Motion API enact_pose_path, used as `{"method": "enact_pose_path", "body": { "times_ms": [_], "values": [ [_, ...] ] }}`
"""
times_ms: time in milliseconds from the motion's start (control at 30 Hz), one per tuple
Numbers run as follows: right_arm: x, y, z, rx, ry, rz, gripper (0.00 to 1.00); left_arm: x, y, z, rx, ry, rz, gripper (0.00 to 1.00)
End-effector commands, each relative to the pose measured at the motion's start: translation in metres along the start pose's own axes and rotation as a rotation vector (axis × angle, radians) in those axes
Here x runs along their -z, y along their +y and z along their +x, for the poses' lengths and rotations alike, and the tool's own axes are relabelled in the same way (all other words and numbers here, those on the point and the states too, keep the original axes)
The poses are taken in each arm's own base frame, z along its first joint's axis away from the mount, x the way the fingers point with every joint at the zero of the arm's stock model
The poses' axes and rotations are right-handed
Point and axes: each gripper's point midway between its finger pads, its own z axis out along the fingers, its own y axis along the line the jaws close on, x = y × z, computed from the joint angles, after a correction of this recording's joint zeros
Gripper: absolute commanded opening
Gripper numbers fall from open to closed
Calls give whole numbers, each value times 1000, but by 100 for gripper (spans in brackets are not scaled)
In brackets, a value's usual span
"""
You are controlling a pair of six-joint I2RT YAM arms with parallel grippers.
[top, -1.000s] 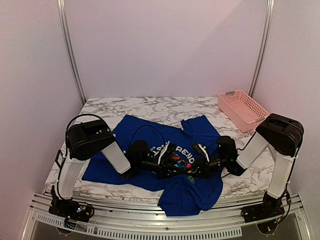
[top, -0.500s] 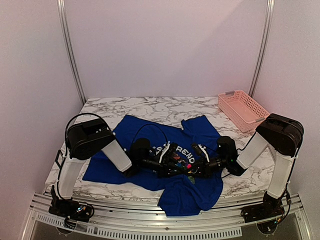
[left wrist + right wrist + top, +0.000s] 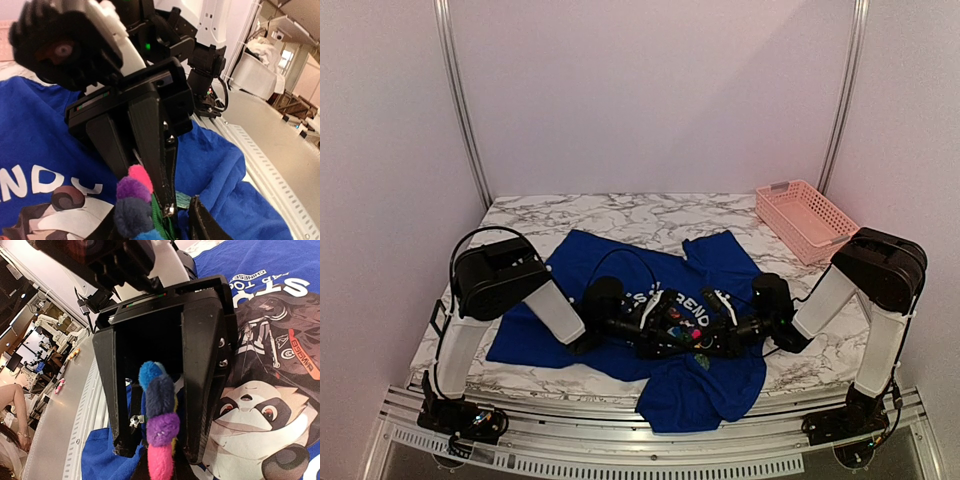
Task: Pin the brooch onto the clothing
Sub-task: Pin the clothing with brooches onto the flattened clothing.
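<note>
- Since the earlier frames, the left gripper had edged toward the right gripper, and its jaws had parted.
- Nearest the arm bases, a sleeve of the royal-blue short-sleeved T-shirt hung over the near table edge. Only the overhead view showed this.
- Over the shirt's chest print, the two grippers met tip to tip. The small flower-shaped brooch, with fuzzy multicoloured petals, sat between them.
- Left gripper: the jaws stood apart, one on each side of the brooch, and gripped nothing. Only the right wrist view made this plain.
- Right gripper: the fingers were closed together and appeared to nip the brooch at its lower edge. The left wrist view showed the converged fingers, but the petals hid the contact point.
- Step in hand, as judged: positioning the brooch above the print, with pinning not yet done. The next move would call for presenting the pin side to the cloth, with the left gripper steadying the fabric or re-gripping.
- Farthest, a pink plastic lattice basket sat at the right rear corner of the white marble-patterned table, well apart from the work.
</note>
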Motion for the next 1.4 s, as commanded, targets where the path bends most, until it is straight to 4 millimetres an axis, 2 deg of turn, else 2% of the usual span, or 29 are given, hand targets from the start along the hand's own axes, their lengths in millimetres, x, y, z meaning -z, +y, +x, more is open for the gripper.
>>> {"method": "enact_pose_path", "body": {
  "times_ms": [0, 100, 200, 433, 500, 600, 767, 967, 1100, 1167, 1300, 1367],
  "values": [
    [-1, 5, -9, 30, -20, -2, 0, 0, -12, 1, -28, 30, 24, 49],
    [0, 3, -10, 22, -20, 0, 0, 3, -16, 3, -48, 44, 38, 64],
    [0, 1, -9, 14, -20, 4, 0, 6, -18, 4, -65, 54, 37, 71],
    [-1, -4, -11, -1, -19, 27, 0, 18, -16, 2, -114, 115, 7, 74],
    [0, -7, -11, 2, -19, 50, 0, 22, -14, 6, -132, 158, -11, 74],
    [2, -16, -14, 26, -14, 124, 0, 28, -11, 1, -189, 194, -30, 74],
    [0, -31, -7, 190, 66, 256, 0, 39, -9, 2, -319, 308, -40, 75],
    [5, -54, -6, 452, 131, 459, 0, 67, -8, 8, -475, 509, -54, 75],
    [-3, -55, -13, 615, 171, 546, 0, 95, -28, 15, -453, 658, 30, 75],
    [-7, -58, -14, 711, 213, 592, 0, 117, -45, 30, -412, 758, 103, 75],
    [-10, -70, -3, 857, 318, 660, 1, 144, -51, 35, -391, 844, 83, 74],
    [-12, -73, 0, 914, 361, 692, 7, 148, -49, 32, -415, 863, 59, 74]
  ]
}}
